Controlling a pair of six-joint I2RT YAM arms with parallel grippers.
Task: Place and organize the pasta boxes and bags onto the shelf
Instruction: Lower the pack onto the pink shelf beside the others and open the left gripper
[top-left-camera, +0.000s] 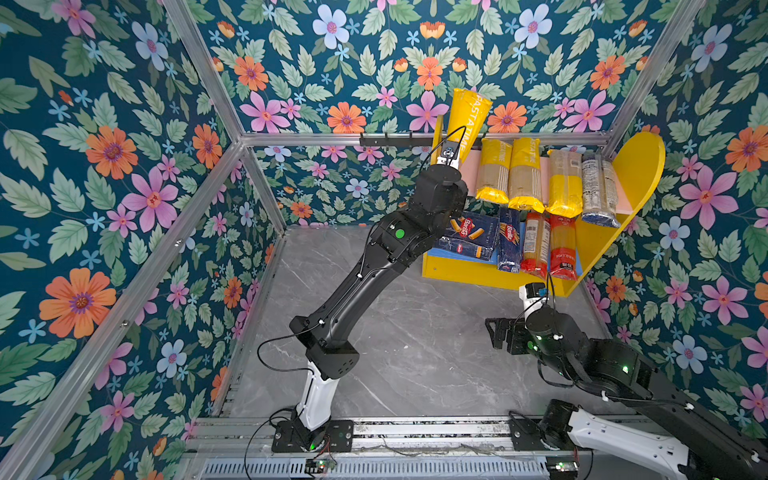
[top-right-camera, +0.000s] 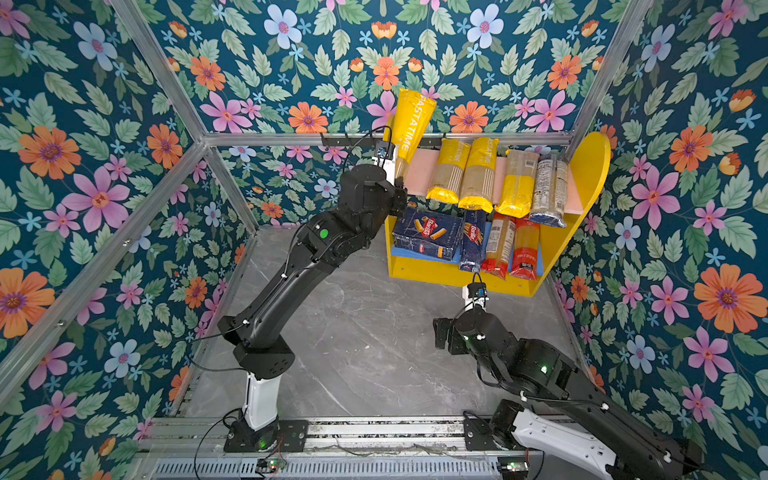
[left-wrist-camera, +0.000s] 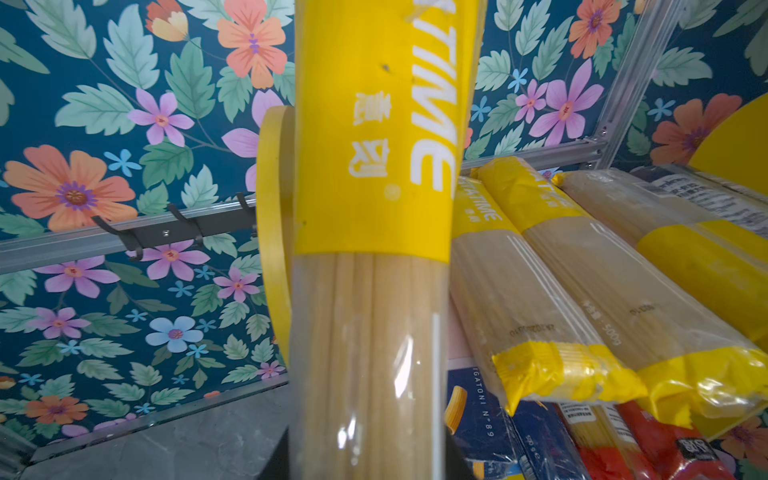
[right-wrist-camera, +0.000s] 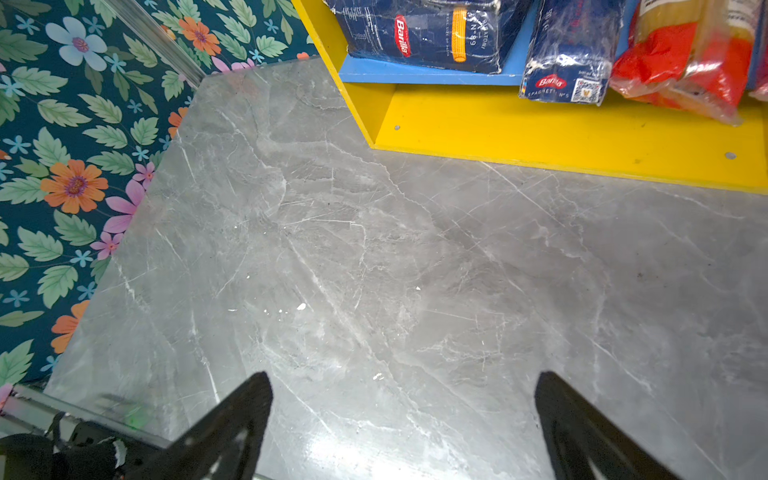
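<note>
The left end effector (top-right-camera: 398, 188) reaches up at the left end of the shelf (top-left-camera: 457, 272) and is clenched on the raised bag (top-left-camera: 467, 120). This spaghetti packet stands nearly upright, yellow end up and slightly tilted in both top views. Its lower end is hidden behind the wrist, so I cannot tell whether it touches a board. In the left wrist view this bag sits between the left side panel (left-wrist-camera: 272, 216) and the nearest lying bag. The shelf stands at the back right of the grey worktop (top-left-camera: 415, 340). Four bags lie side by side on its pink upper board (top-left-camera: 470, 172), front ends past the edge. From the left they are a first yellow-ended bag (top-left-camera: 493, 176), a second yellow-ended bag (top-left-camera: 525, 178) pressed against it, a yellow-banded bag (top-left-camera: 564, 187), and a white-label bag (top-left-camera: 598, 189) with a dark blue end, next to the right side panel (top-left-camera: 636, 166). Below, on the blue lower board (right-wrist-camera: 415, 75), lies the wide box (top-left-camera: 469, 237) with its rigatoni picture, and the narrow box (top-left-camera: 510, 243) is just beside it. Next come a first red-ended bag (top-left-camera: 536, 245) and a second red-ended bag (top-left-camera: 563, 249). The narrow box and the red-ended bags stick out over the yellow base (right-wrist-camera: 582, 133). The right end effector (right-wrist-camera: 403, 376) hovers well above the worktop in front of the shelf, released, its fingers spread wide.
</note>
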